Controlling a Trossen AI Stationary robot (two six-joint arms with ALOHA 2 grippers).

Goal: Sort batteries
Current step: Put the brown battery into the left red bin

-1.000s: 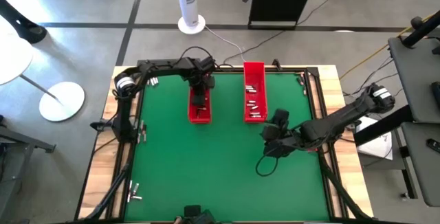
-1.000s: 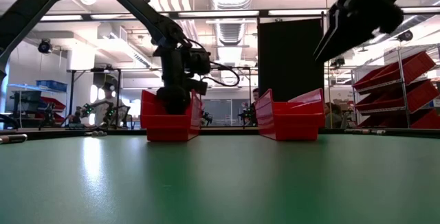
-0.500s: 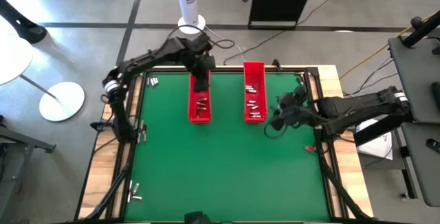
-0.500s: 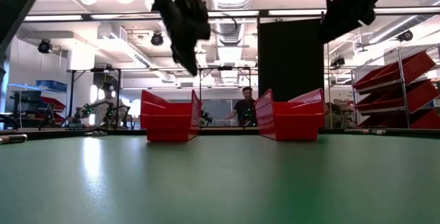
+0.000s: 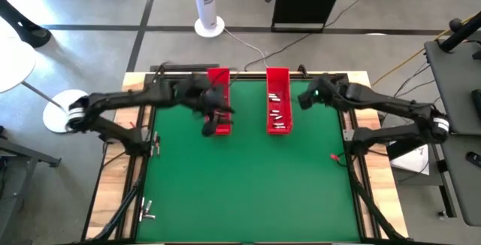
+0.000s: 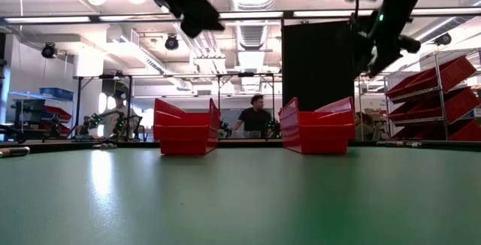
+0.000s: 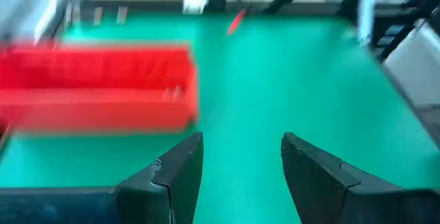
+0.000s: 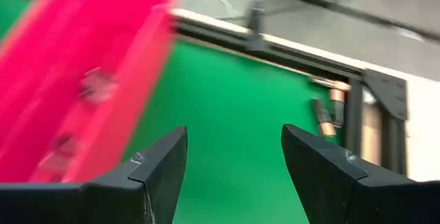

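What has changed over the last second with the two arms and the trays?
The left gripper has lifted out of the left red tray and swung out, open and empty. The right gripper has moved from the near mat up beside the right red tray, also open and empty. Both trays and their batteries have stayed put.

You're set up in a robotics lab or workshop, pretty obviously. Behind the green-topped table [image 5: 240, 177] there's bare concrete floor, a white tower fan [image 5: 205, 1] and loose cables. Looking level past the table, you get ceiling strip lights, exposed ducts, a rack of red storage bins [image 6: 440, 98] off to one side, more arm rigs on stands, and a person [image 6: 255, 117] standing behind the table.
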